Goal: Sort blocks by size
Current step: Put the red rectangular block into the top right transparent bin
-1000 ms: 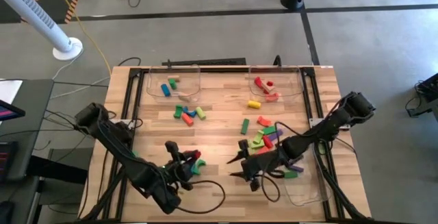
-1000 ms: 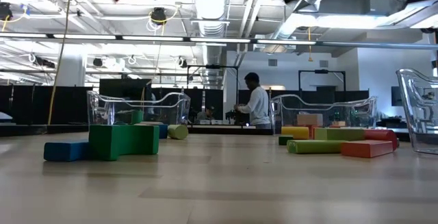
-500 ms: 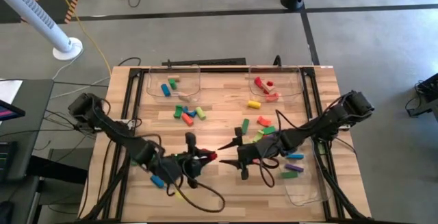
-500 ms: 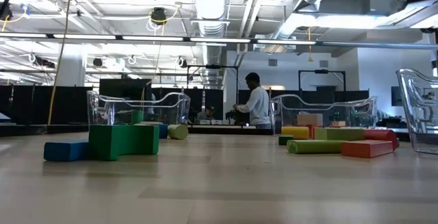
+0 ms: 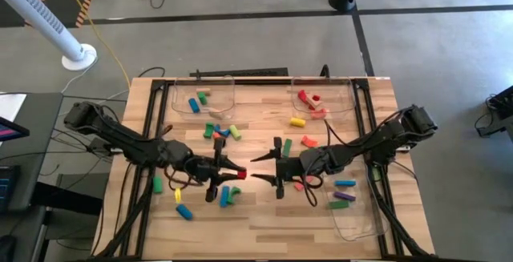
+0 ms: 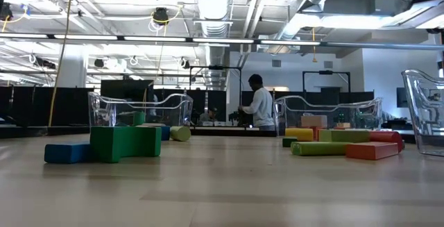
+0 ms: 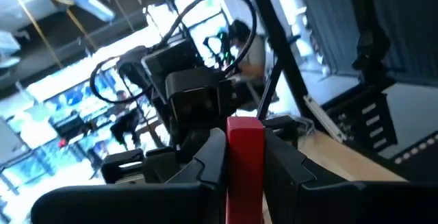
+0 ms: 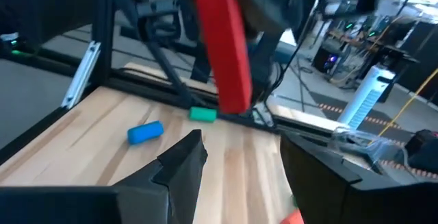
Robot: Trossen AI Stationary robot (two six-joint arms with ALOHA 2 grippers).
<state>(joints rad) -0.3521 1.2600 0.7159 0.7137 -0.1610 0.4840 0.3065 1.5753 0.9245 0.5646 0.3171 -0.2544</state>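
Note:
My left gripper (image 5: 231, 174) is over the middle of the table, shut on a red block (image 5: 239, 175), a long bar. My right gripper (image 5: 260, 167) faces it from the right, open. In the right wrist view the red block (image 8: 222, 46) hangs just ahead of the two spread fingers of my right gripper (image 8: 239, 148), clear of them. Other blocks lie on the wood: a cluster (image 5: 218, 131) at far centre, several (image 5: 343, 194) under the right arm and several (image 5: 180, 202) near the left arm. My left gripper pinches the red block's sides (image 7: 245, 176) between its two fingers. The fingers come level from the table's left, and the block's free end (image 7: 245, 125) sticks out past the fingertips. The block is lifted clear of the table.
Clear plastic trays stand at far left (image 5: 200, 94), far right (image 5: 322, 98) and near right (image 5: 357, 222); the two far ones hold a few blocks. In the low view a green block (image 6: 125, 144) and a green cylinder (image 6: 319, 148) lie on the wood, with a person far behind.
My left gripper has swung up over the table's middle with the red block, tipping from pointing down to level. My right gripper has moved toward the left and far side, tipping up to level, and now faces the block.

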